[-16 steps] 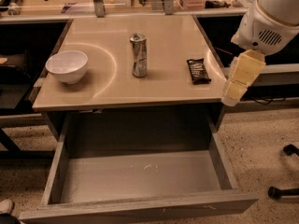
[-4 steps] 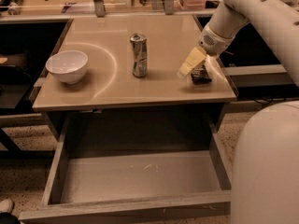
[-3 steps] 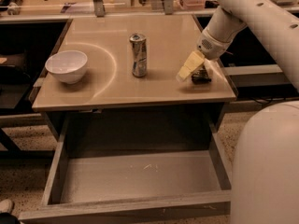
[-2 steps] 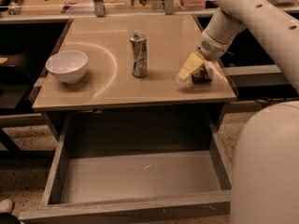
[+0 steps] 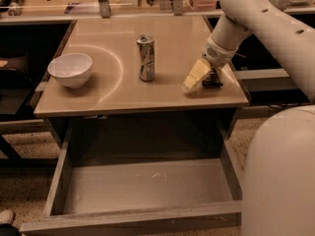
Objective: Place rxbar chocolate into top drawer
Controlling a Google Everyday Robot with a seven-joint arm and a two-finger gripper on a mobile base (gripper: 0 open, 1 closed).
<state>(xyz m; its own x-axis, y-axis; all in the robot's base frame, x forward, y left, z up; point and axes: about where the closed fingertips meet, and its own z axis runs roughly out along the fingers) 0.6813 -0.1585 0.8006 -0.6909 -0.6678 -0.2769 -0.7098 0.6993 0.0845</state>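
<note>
The rxbar chocolate [image 5: 213, 81] is a small black bar lying on the tabletop near the right front corner, mostly covered by my gripper. My gripper [image 5: 196, 75], with pale yellowish tips, sits low over the bar's left side, right at the table surface. The top drawer [image 5: 133, 221] is pulled fully open below the table; its pale scuffed floor holds nothing.
A silver can [image 5: 145, 58] stands upright mid-table, left of the gripper. A white bowl [image 5: 70, 69] sits at the left of the tabletop [image 5: 113, 90]. My white arm and base fill the right side. Shelving and clutter stand behind the table.
My gripper came from off the table's right edge to the bar. Over the last second it has only sunk slightly lower and to the left onto it.
</note>
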